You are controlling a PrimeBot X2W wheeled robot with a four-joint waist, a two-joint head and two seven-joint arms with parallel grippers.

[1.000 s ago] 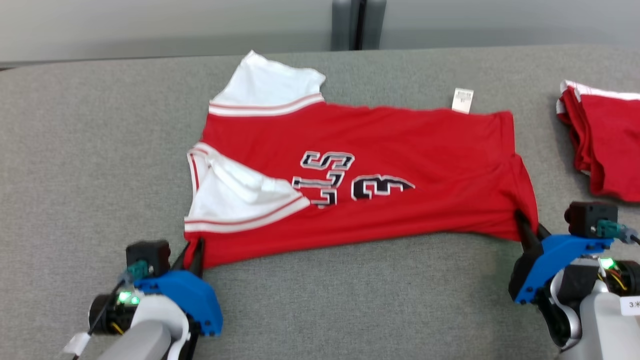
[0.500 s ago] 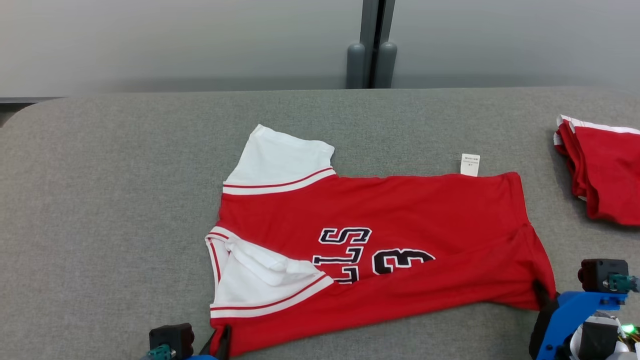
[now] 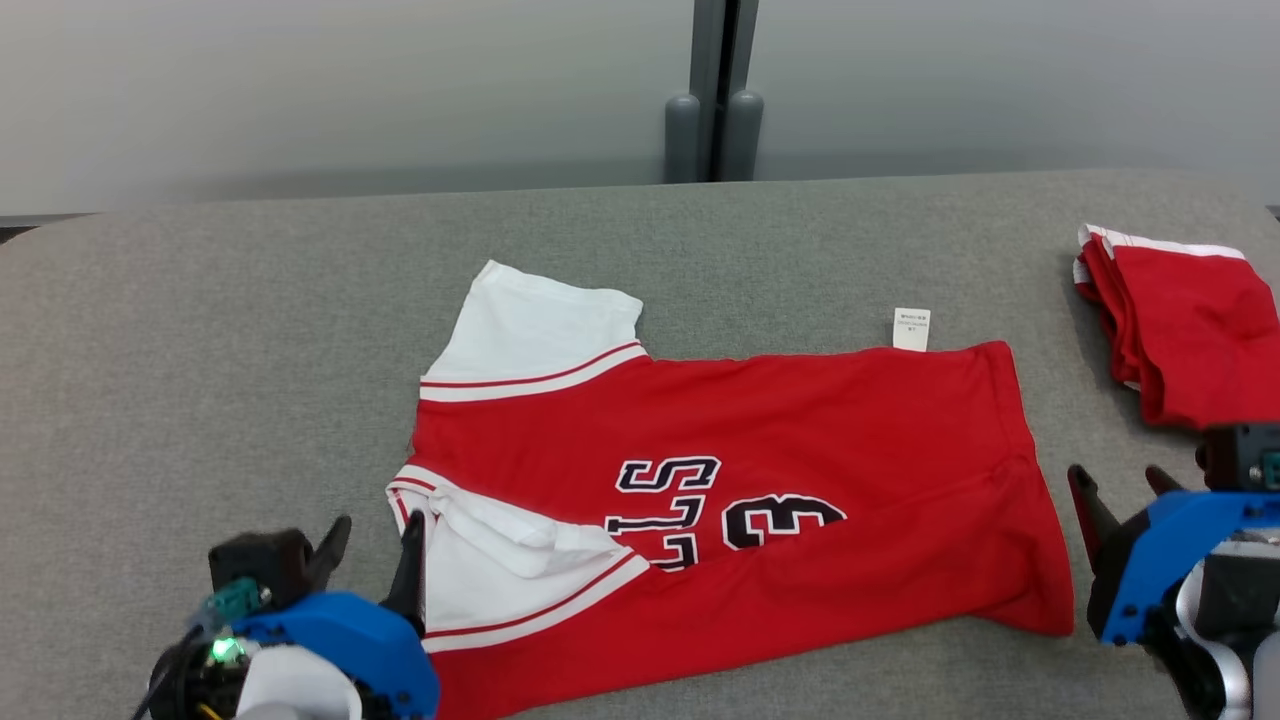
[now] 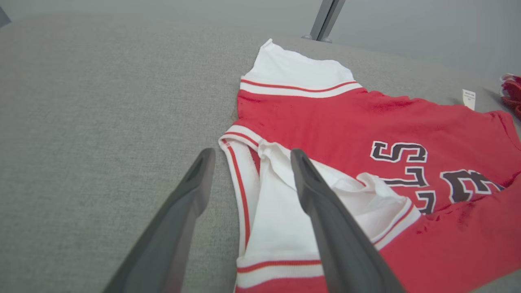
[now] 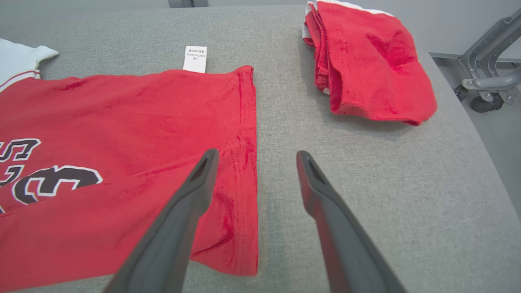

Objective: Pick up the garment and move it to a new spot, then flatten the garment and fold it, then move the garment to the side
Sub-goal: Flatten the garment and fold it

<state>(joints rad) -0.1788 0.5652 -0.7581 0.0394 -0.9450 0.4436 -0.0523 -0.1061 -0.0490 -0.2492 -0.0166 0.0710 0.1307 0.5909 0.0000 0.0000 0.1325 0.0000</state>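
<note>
The garment (image 3: pixel 780 430) is a red jersey with white sleeves and dark numbers, lying folded lengthwise on the grey table (image 3: pixel 200 350). It also fills the right of the left wrist view (image 4: pixel 346 122) and the left of the right wrist view (image 5: pixel 122 122). My left gripper (image 3: pixel 375 545) stands open over the jersey's near left corner, one finger above the white sleeve. My right gripper (image 3: pixel 1120 490) stands open just right of the jersey's hem, holding nothing. A white care label (image 3: pixel 911 329) sticks out at the far edge.
A second folded red garment (image 3: pixel 1170 330) lies at the table's right end, also visible as that red garment (image 5: pixel 366 61) in the right wrist view. A grey post (image 3: pixel 712 100) stands behind the table. A wheeled frame (image 5: pixel 484 81) sits past the right edge.
Both grippers have opened and let go of the jersey's near corners, which now lie on the table. The head camera has tilted and shifted between frames.
</note>
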